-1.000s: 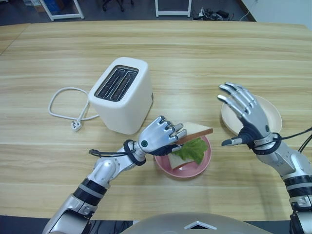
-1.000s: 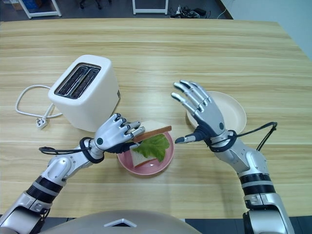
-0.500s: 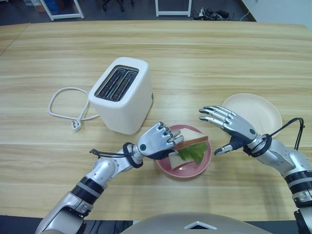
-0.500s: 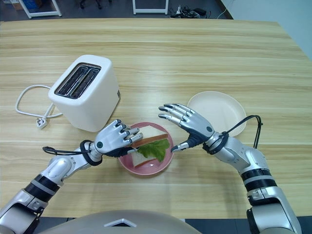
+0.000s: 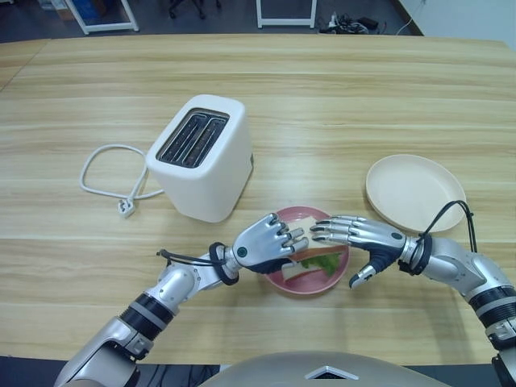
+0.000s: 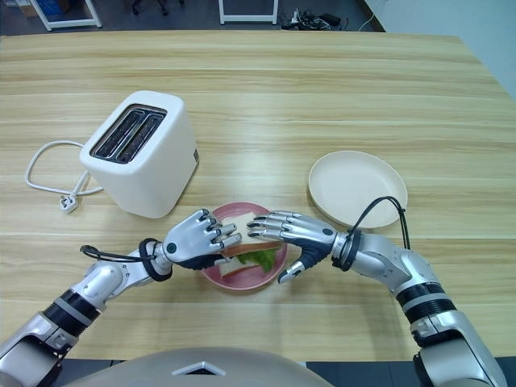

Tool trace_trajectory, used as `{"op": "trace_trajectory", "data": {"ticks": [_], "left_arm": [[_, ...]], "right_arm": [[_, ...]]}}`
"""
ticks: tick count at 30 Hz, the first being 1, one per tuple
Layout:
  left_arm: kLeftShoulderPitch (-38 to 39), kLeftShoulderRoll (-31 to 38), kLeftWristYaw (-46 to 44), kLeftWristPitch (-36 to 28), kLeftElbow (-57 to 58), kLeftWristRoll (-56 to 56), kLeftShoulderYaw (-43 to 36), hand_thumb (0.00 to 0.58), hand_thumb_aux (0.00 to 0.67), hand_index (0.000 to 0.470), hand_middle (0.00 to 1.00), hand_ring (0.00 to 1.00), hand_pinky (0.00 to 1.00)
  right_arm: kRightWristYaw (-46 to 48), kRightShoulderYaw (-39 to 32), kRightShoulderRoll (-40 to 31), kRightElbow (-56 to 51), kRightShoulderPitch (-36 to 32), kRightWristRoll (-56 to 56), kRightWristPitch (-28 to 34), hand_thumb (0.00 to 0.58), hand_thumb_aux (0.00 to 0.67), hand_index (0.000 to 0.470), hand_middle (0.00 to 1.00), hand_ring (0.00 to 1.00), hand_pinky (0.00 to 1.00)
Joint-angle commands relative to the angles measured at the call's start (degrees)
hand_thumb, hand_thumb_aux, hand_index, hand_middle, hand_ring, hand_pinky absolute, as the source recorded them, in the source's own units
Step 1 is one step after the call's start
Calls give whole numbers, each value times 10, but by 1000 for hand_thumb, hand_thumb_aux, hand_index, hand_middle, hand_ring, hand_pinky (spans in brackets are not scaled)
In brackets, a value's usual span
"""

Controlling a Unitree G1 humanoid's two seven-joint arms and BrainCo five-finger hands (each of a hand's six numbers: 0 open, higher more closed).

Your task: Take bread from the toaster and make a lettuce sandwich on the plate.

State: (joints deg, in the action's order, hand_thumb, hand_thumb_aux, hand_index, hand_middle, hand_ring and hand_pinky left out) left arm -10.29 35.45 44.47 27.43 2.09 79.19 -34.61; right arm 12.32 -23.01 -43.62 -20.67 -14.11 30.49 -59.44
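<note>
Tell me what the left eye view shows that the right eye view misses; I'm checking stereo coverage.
Left eye view: a seam at far left where a neighbouring tabletop joins. Right eye view: the table's right edge. Both: the toaster and its cord, the pink plate with lettuce, the left hand gripping the top bread slice, the right hand open with fingertips at that slice, and the cream plate.

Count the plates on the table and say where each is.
2. A pink plate lies before the toaster, beneath the left hand and right hand; a cream plate lies to its right, apart.
</note>
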Motion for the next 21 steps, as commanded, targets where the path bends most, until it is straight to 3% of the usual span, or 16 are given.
{"op": "trace_trajectory", "data": {"ticks": [1, 6, 7, 8, 17, 21], "left_arm": [[-4, 8, -10, 3, 7, 3, -13, 580, 670, 470, 1000, 1000, 1000], [-2, 13, -22, 11, 13, -9, -21, 580, 670, 470, 988, 988, 988], [0, 14, -26, 20, 14, -26, -18, 328, 229, 160, 663, 663, 663], [4, 14, -31, 29, 10, -48, -11, 0, 0, 0, 0, 0, 0], [48, 50, -108, 97, -63, -340, 167, 0, 0, 0, 0, 0, 0], [81, 59, -136, 106, -65, -427, 253, 0, 0, 0, 0, 0, 0]], "right_arm": [[90, -43, -15, -16, -11, 0, 10, 0, 0, 0, 0, 0, 0], [159, -80, -19, -15, -16, -12, 14, 0, 0, 0, 0, 0, 0], [165, -85, -20, -19, -16, -9, 13, 0, 0, 0, 0, 0, 0], [171, -90, -19, -22, -16, -7, 13, 0, 0, 0, 0, 0, 0], [152, -91, -7, -37, -16, -3, 14, 0, 0, 0, 0, 0, 0], [67, -21, 8, -19, -5, -39, -15, 0, 0, 0, 0, 0, 0]]}}
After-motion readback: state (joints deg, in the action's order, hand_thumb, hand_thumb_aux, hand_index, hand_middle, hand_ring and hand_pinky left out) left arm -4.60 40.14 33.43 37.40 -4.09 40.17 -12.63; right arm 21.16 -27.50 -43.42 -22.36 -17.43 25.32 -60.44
